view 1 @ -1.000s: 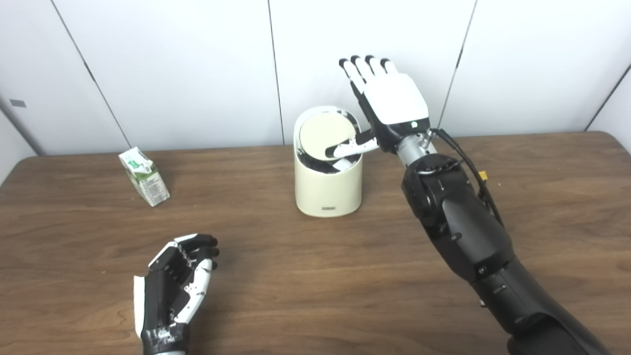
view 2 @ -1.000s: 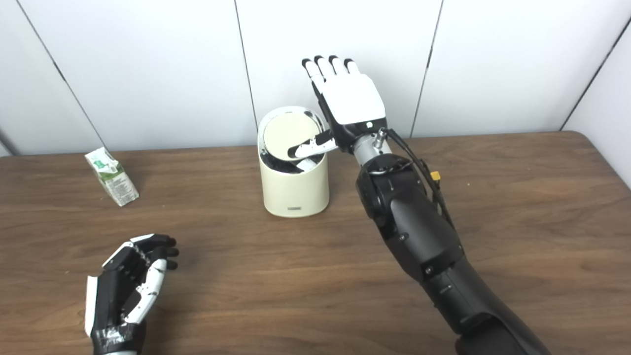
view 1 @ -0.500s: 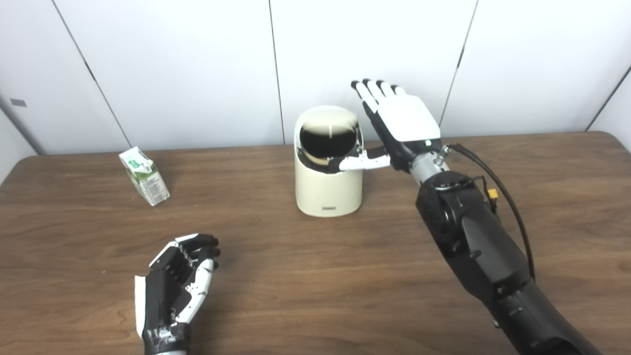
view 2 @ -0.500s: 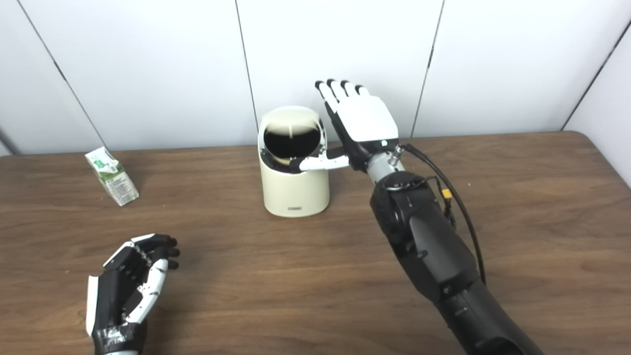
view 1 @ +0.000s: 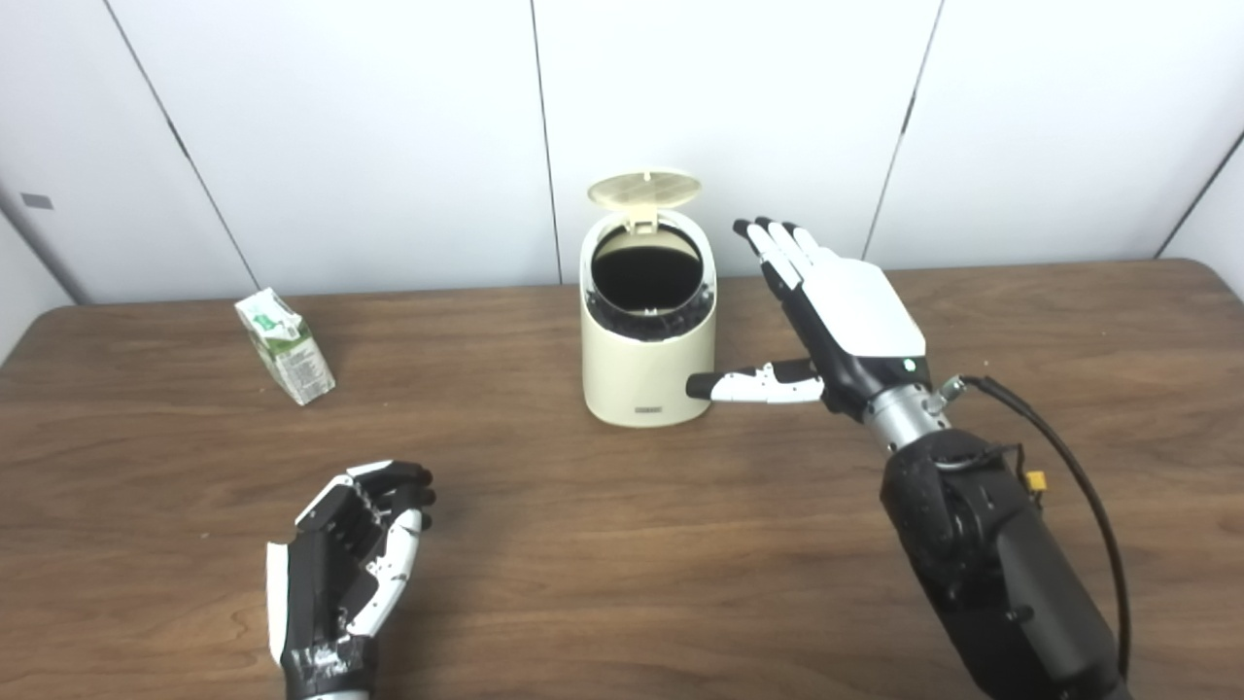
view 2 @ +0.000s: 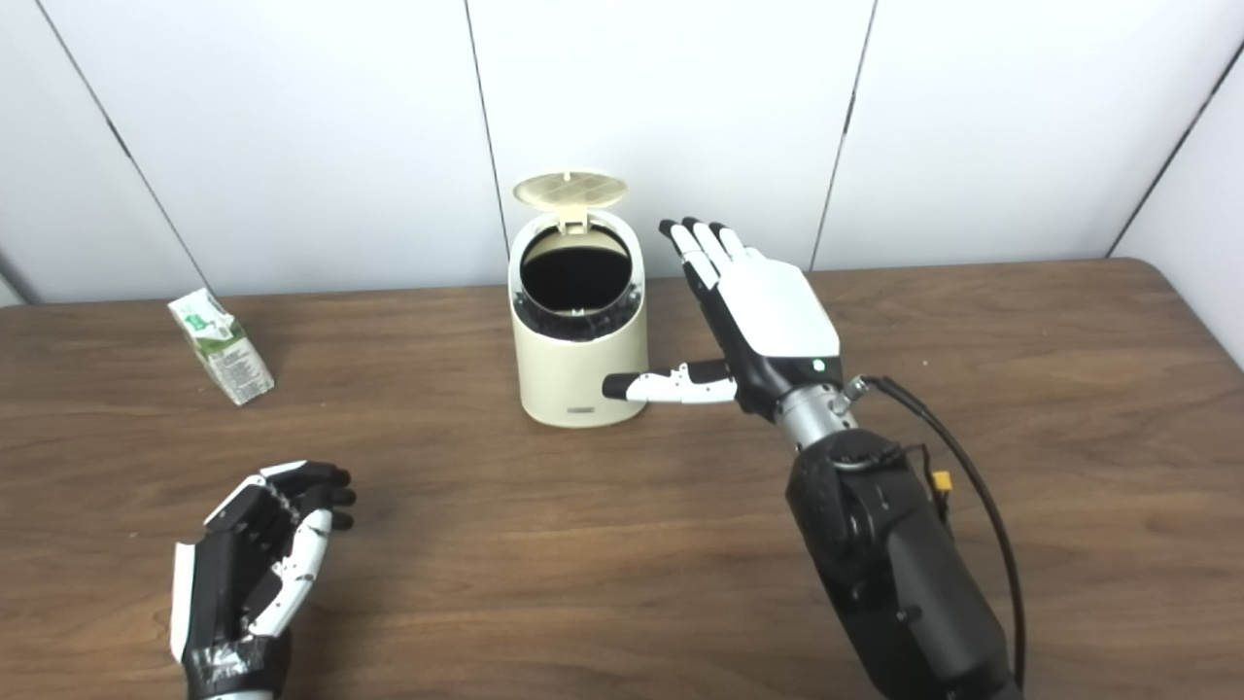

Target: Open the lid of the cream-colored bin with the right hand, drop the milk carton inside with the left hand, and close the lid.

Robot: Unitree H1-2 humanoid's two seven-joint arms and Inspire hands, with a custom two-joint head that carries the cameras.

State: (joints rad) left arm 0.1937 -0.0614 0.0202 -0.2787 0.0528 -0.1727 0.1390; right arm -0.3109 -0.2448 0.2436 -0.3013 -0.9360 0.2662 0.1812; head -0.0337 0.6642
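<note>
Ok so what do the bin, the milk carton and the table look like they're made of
Bin: smooth cream plastic by its even satin sheen, with the lid moulded to match.
Milk carton: printed paperboard, judging by its folded gable top.
Table: dark wood grain, possibly veneer or laminate.

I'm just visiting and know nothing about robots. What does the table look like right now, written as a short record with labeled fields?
bin: cream-colored bin standing upright near the table's far middle
lid: lid flipped up at the back, dark opening exposed
milk carton: milk carton on the table, left of the bin, untouched
right hand: right hand open, empty, just right of the bin, thumb pointing toward its wall
left hand: left hand near the front edge, fingers loosely curled, holding nothing
table: brown wooden table
</note>
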